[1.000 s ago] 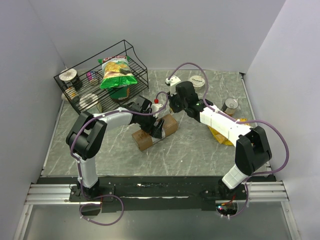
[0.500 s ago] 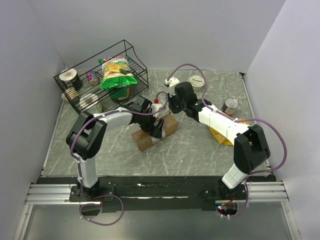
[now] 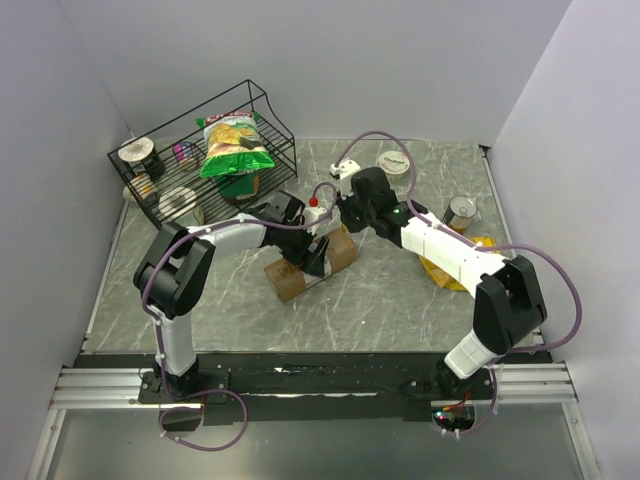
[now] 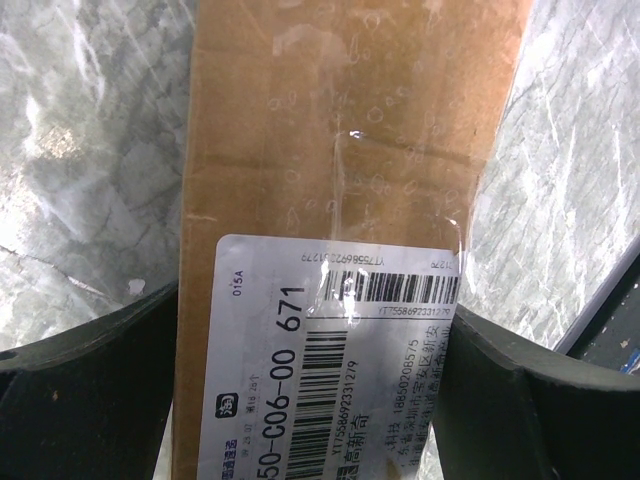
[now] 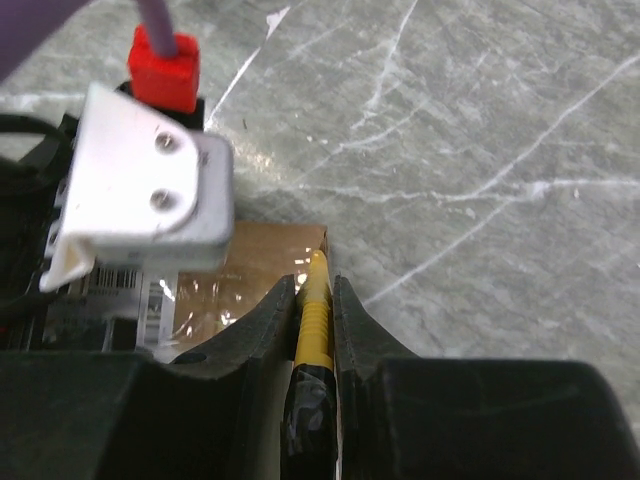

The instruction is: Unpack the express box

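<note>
The express box (image 3: 288, 279), a long brown carton with a white label (image 4: 330, 370), lies at the table's middle. My left gripper (image 3: 312, 256) straddles it, and in the left wrist view (image 4: 315, 395) both fingers press the box's (image 4: 350, 150) sides. My right gripper (image 3: 345, 216) is at the box's far end. In the right wrist view it (image 5: 315, 300) is shut on a thin yellow-tipped tool (image 5: 313, 325). The tool's tip touches the corner of the box's taped top (image 5: 265, 265).
A black wire basket (image 3: 275, 130) at the back left holds a green chip bag (image 3: 232, 140) and cans. A white round container (image 3: 397, 163), a tin can (image 3: 462, 210) and a yellow bag (image 3: 440, 268) lie at the right. The left wrist's camera mount (image 5: 140, 190) is close to the right gripper.
The right arm has shifted slightly while its gripper stays at the box's far end with the tool. The left arm and the box have not moved.
</note>
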Robot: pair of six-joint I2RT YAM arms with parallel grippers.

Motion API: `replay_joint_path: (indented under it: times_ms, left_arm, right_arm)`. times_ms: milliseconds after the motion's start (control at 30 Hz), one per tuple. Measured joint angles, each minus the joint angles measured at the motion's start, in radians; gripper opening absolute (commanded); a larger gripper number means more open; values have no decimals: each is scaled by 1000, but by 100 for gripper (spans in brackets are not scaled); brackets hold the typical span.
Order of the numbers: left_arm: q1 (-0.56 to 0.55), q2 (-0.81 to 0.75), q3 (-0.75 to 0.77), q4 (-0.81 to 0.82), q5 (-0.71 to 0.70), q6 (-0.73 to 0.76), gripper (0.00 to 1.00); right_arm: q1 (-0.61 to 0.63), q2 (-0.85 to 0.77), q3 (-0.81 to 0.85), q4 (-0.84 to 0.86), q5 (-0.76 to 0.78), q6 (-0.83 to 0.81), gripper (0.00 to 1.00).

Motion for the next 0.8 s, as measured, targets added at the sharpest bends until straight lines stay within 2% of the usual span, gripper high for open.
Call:
replay_joint_path:
  times_ms: [467, 800]
  left_arm:
    - [3, 13, 18, -11, 13, -4, 87]
    - [2, 3, 1, 10, 11, -2, 88]
  right_arm:
    - [23, -125, -61, -126, 19, -35, 0]
    - [23, -192, -108, -144, 14, -40, 0]
